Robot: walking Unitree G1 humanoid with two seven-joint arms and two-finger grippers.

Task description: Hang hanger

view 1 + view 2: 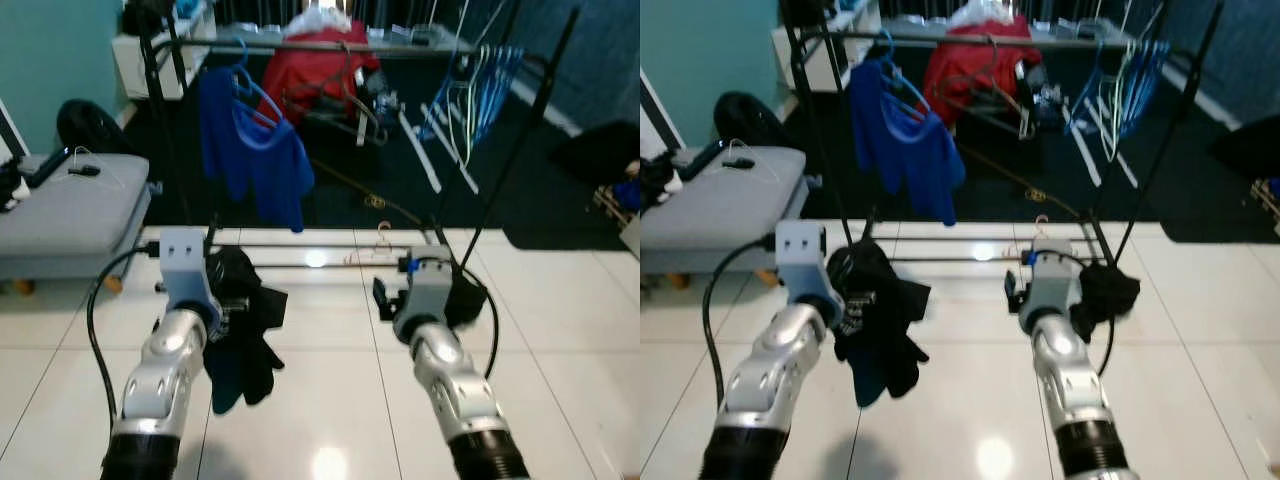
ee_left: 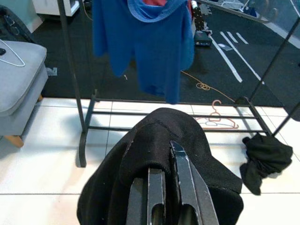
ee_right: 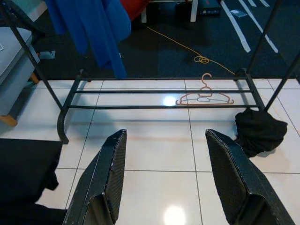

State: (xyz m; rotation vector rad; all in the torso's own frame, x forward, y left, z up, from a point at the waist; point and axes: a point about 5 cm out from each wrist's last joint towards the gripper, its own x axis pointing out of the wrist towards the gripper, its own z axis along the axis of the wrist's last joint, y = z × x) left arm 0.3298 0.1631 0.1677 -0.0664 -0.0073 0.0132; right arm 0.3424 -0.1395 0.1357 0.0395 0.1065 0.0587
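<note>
Hangers are what the task concerns, and one pinkish hanger (image 3: 204, 96) is seen resting on the lower bars of the black clothes rack (image 3: 159, 91), a little right of the middle. It is not held by anything. Just beside it, at the rack's right-hand foot, a crumpled black cloth (image 3: 258, 131) is lying on the floor. More hangers, pale blue and white (image 1: 478, 85), are hung at the right end of the top rail, and a blue shirt (image 1: 250, 150) is hung on a blue hanger near the left end.

A black garment (image 2: 164, 154) is held by the left gripper (image 2: 164, 187), whose fingers are closed close together with the fabric draped over and around them; it is judged to be kept raised so that it stays off the floor. The right gripper (image 3: 164, 187) is held out with its fingers spread wide and nothing between them, pointed toward the pinkish hanger, probably in readiness for picking it up.

From the head views, the rack's top rail and a red heap (image 1: 318, 65) behind it are made visible, while the pinkish hanger is small and faint there. In the right wrist view that hanger is shown plainly. A grey cushioned bench (image 1: 70, 215) is placed off the rack's left end.
</note>
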